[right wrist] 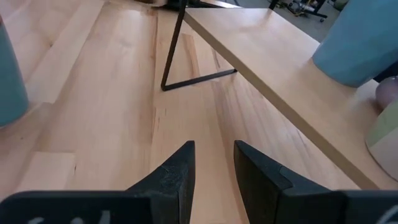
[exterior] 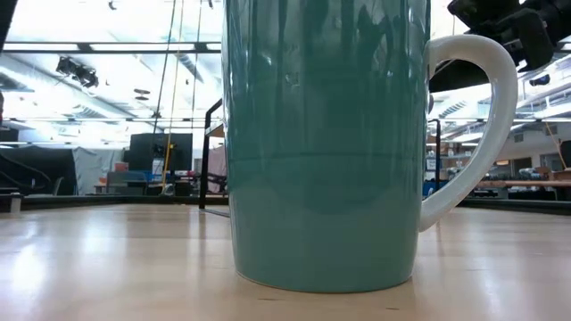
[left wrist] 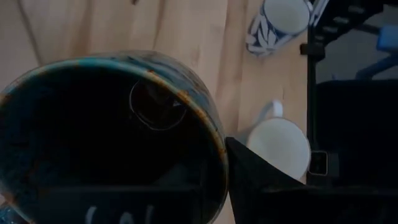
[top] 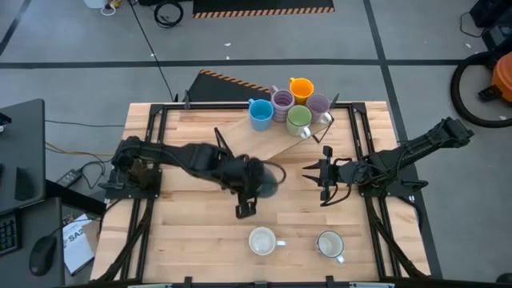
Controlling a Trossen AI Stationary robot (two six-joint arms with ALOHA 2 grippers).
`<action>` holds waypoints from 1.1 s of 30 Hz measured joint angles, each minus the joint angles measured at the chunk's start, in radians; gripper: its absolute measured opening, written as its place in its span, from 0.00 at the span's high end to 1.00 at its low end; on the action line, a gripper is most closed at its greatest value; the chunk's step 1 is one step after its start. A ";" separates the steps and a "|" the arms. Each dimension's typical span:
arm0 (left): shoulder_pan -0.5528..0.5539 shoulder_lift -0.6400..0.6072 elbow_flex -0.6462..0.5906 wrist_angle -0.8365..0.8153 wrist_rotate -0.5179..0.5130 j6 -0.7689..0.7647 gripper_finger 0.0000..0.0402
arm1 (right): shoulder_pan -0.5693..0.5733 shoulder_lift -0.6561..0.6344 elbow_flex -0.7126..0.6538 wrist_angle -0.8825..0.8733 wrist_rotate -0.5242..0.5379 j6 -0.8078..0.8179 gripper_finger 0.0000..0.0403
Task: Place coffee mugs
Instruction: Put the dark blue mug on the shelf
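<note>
A teal mug and a white mug with a blue leaf pattern are sitting at the counter's near edge, just near-right of the left end effector, which is pinching a dark mug's rim; the right end effector is idling, fingers slightly parted.

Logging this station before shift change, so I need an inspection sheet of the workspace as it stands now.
Surface: pale wooden table with a raised wooden shelf at the far side.
Job's things: blue, orange, two purple and green ceramic mugs clustered on the shelf; one teal ceramic mug and one white ceramic mug with a blue leaf pattern at the near edge; dark glazed mug at table centre.
Clutter: nothing seen.
Grippers: left gripper shut on the dark mug's rim; right gripper empty, part open, over bare wood.
Cables: black cables on the floor.
Surroundings: grey floor, orange vacuum, desk.
</note>
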 joint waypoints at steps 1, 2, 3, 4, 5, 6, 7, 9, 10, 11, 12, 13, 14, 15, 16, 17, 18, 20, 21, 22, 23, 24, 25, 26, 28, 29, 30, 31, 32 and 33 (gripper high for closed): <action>0.011 -0.007 0.001 0.001 0.002 0.010 0.90 | 0.000 0.000 0.000 0.001 0.000 0.002 0.71; 0.020 -0.014 0.000 -0.003 0.003 0.026 0.90 | 0.000 0.000 0.000 0.001 0.000 0.003 0.71; 0.030 -0.018 0.000 -0.006 0.003 0.033 0.90 | 0.000 0.000 0.000 0.001 0.000 0.001 0.71; 0.040 -0.021 0.000 -0.010 0.003 0.049 0.90 | 0.000 0.000 0.000 0.001 0.000 -0.001 0.71; 0.050 -0.026 0.000 -0.012 0.003 0.058 0.90 | 0.000 0.000 0.000 0.001 0.000 -0.004 0.71; 0.059 -0.029 0.000 -0.022 0.007 0.074 0.90 | 0.000 0.000 0.000 0.001 0.000 -0.005 0.71; 0.071 -0.032 0.000 -0.037 0.011 0.084 0.90 | 0.000 0.000 0.000 0.002 -0.003 -0.008 0.71; 0.096 -0.035 0.000 -0.080 0.023 0.104 0.90 | 0.000 0.000 0.000 0.001 -0.007 -0.008 0.71; 0.111 -0.035 0.000 -0.102 0.025 0.109 0.90 | 0.000 0.000 0.000 0.004 -0.007 -0.008 0.71; 0.127 -0.035 0.000 -0.125 0.028 0.118 0.90 | 0.000 0.000 0.000 0.006 -0.008 -0.008 0.71; 0.143 -0.035 0.000 -0.150 0.031 0.129 0.90 | 0.000 0.000 0.000 0.006 -0.008 -0.008 0.71; 0.158 -0.035 0.000 -0.179 0.032 0.140 0.90 | 0.000 0.000 0.000 0.006 -0.008 -0.008 0.71; 0.175 -0.036 0.000 -0.206 0.031 0.159 0.90 | 0.000 0.000 0.000 0.008 -0.008 -0.010 0.71; 0.192 -0.036 0.000 -0.226 0.028 0.179 0.90 | 0.000 0.000 0.000 0.009 -0.006 -0.013 0.71; 0.209 -0.036 0.000 -0.239 0.027 0.197 0.90 | 0.000 0.000 0.000 0.009 -0.003 -0.020 0.71; 0.226 -0.036 0.000 -0.251 0.029 0.222 0.90 | 0.000 0.000 0.000 0.010 0.002 -0.029 0.71; 0.243 -0.036 0.000 -0.261 0.033 0.247 0.90 | -0.001 0.000 0.000 0.011 0.010 -0.037 0.71; 0.276 -0.036 0.000 -0.274 0.061 0.295 0.90 | -0.002 0.000 0.000 0.021 0.044 -0.059 0.71; 0.294 -0.038 0.000 -0.275 0.081 0.316 0.90 | -0.002 0.000 0.000 0.031 0.063 -0.067 0.71; 0.311 -0.040 0.000 -0.275 0.097 0.334 0.90 | -0.003 0.000 0.000 0.043 0.079 -0.074 0.71; 0.326 -0.042 0.000 -0.277 0.105 0.353 0.90 | -0.003 0.000 0.000 0.052 0.088 -0.078 0.71; 0.341 -0.043 0.000 -0.282 0.108 0.371 0.90 | -0.003 0.000 0.000 0.060 0.094 -0.079 0.71; 0.355 -0.043 0.000 -0.288 0.110 0.386 0.90 | -0.003 0.000 0.000 0.066 0.095 -0.079 0.71; 0.369 -0.043 0.000 -0.297 0.112 0.396 0.90 | -0.003 0.000 0.000 0.070 0.095 -0.076 0.71; 0.397 -0.043 0.000 -0.323 0.113 0.417 0.90 | -0.003 0.000 0.000 0.065 0.094 -0.057 0.71; 0.410 -0.043 0.000 -0.336 0.111 0.421 0.90 | -0.003 0.000 0.000 0.059 0.095 -0.045 0.71; 0.423 -0.043 0.000 -0.344 0.109 0.424 0.90 | -0.003 0.000 0.000 0.051 0.095 -0.035 0.71; 0.435 -0.043 0.000 -0.345 0.109 0.426 0.90 | -0.003 0.000 0.000 0.044 0.094 -0.026 0.71; 0.446 -0.043 0.000 -0.346 0.110 0.427 0.90 | -0.003 0.000 0.000 0.041 0.095 -0.017 0.71; 0.455 -0.043 0.000 -0.348 0.109 0.428 0.90 | -0.003 0.000 0.000 0.042 0.095 -0.008 0.71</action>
